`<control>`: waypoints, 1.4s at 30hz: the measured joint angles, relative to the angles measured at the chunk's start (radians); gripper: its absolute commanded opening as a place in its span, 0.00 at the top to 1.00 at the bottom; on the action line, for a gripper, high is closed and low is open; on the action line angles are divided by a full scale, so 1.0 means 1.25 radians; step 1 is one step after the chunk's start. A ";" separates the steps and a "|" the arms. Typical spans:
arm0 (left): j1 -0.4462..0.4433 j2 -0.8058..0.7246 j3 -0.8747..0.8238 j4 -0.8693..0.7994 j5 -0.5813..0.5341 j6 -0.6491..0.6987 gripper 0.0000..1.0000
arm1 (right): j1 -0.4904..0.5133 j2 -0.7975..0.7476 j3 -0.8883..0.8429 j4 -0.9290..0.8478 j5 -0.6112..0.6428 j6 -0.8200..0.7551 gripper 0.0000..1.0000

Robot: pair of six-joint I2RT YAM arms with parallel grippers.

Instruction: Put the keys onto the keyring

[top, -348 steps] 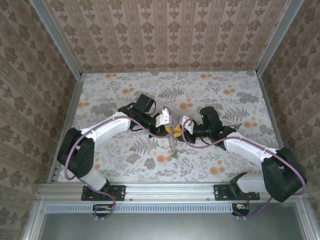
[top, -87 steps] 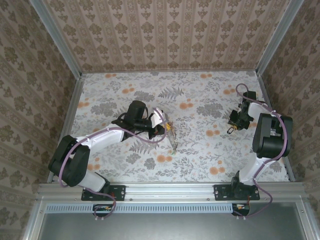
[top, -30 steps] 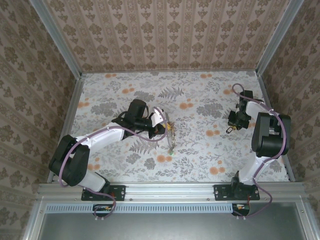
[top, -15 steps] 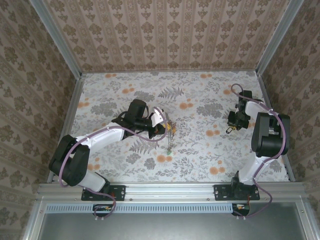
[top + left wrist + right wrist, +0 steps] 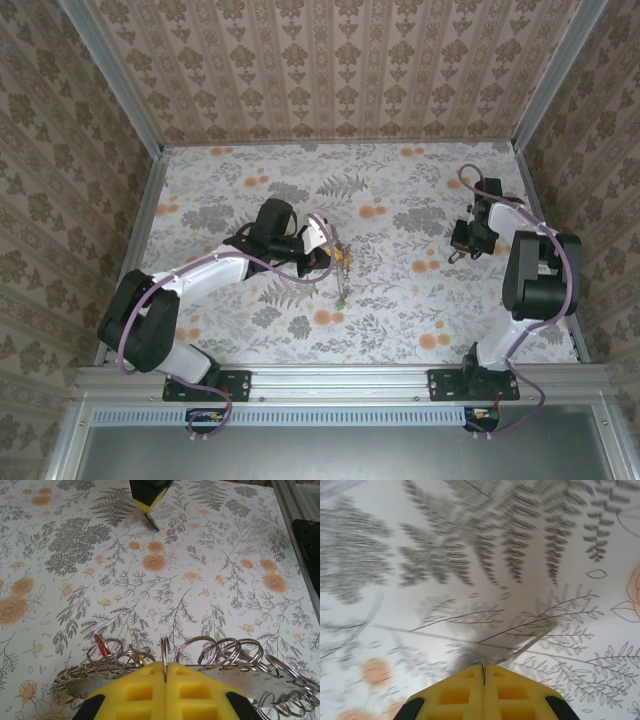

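Note:
My left gripper (image 5: 165, 666) is shut on the keyring (image 5: 165, 650), a thin pale wire hoop seen edge-on between the yellow tips. Several small split rings (image 5: 230, 655) bunch along it, with a red key head (image 5: 100, 642) among them on the left. From above, the left gripper (image 5: 335, 256) sits mid-table and the keyring (image 5: 342, 280) hangs down from it. My right gripper (image 5: 457, 250) is far right above the table, shut on a small key (image 5: 151, 522) whose thin dark blade sticks out of its tip. Its thin metal edge shows between the right gripper's (image 5: 484, 667) tips.
The floral tabletop (image 5: 400, 310) lies between the two arms. Metal rails (image 5: 150, 220) and patterned walls border it at left, right and back. The right arm's elbow (image 5: 535, 270) stands close to the right rail.
The right gripper has moved right and down toward the table and closed fully on the key. The left gripper holds still while the hanging keyring has swung a little.

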 measured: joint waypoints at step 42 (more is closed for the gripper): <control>-0.018 0.007 0.034 -0.007 0.054 0.013 1.00 | 0.404 -0.488 -0.392 0.577 -0.558 -0.422 1.00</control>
